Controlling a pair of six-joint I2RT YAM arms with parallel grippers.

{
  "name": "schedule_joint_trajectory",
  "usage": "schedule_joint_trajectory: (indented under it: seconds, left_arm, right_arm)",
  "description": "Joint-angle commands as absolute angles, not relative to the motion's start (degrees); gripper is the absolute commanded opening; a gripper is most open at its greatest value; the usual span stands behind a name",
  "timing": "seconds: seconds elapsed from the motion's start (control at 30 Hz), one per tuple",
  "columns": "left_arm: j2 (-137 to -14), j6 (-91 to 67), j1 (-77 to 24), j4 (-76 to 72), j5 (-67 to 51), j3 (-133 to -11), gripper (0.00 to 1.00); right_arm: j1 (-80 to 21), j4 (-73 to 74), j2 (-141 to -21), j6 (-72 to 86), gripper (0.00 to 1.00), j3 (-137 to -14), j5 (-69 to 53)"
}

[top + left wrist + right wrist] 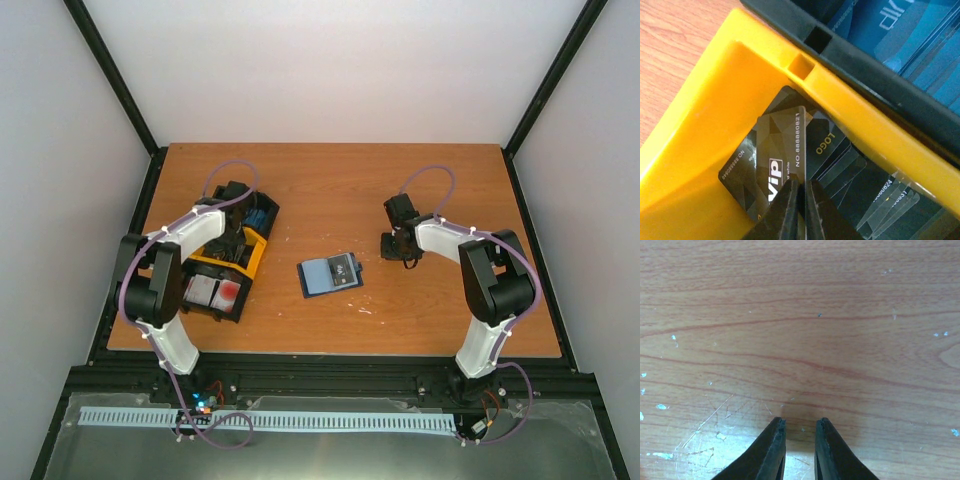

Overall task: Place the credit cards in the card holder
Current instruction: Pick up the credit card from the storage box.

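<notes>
One card holder [330, 274] lies open mid-table [330, 190], nearer its front edge. One tray [256, 258] at the left edge holds overlapping credit cards [840, 162] (count unclear). The left jaws clench one dark card [782, 145]; the right jaws stand apart, empty.

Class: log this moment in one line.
left claw: shut on dark card in tray | right claw: open, empty | card holder: on table

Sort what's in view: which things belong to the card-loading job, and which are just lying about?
Job: card holder; dark grey card pinched by the left gripper; blue cards; white-and-red cards.
Just there: black-and-yellow tray; table; right gripper, open, holding nothing.
</notes>
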State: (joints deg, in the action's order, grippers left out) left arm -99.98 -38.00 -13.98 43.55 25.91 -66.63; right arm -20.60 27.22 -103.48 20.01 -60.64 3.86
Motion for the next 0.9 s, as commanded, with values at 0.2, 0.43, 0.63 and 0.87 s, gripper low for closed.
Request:
schedule_joint_trajectory:
  seconds: [0.2,0.43,0.63,0.87]
  left_arm:
    - [-99.73,-40.63,-13.18,48.89,26.21,-65.48,0.22]
    - [-100.45,-40.36,-13.18,49.73,26.71,-65.68,0.21]
    - [-101.81,-37.61,-13.18,48.87,29.37,-66.73,0.15]
    - [-100.94,-33.57,-13.18,49.07,31.46,-68.45,0.01]
  right_arm:
    - [-20.12,27.44,-103.63,20.55,0.18,-60.45,3.60]
    - [-20.13,27.48,-103.84,20.51,0.18,-60.64,3.34]
    - [-20.12,27.54,-103.80,20.50,0.18,-60.66,3.26]
    - [-20.12,27.92,-103.30,20.67,0.18,-60.66,3.37]
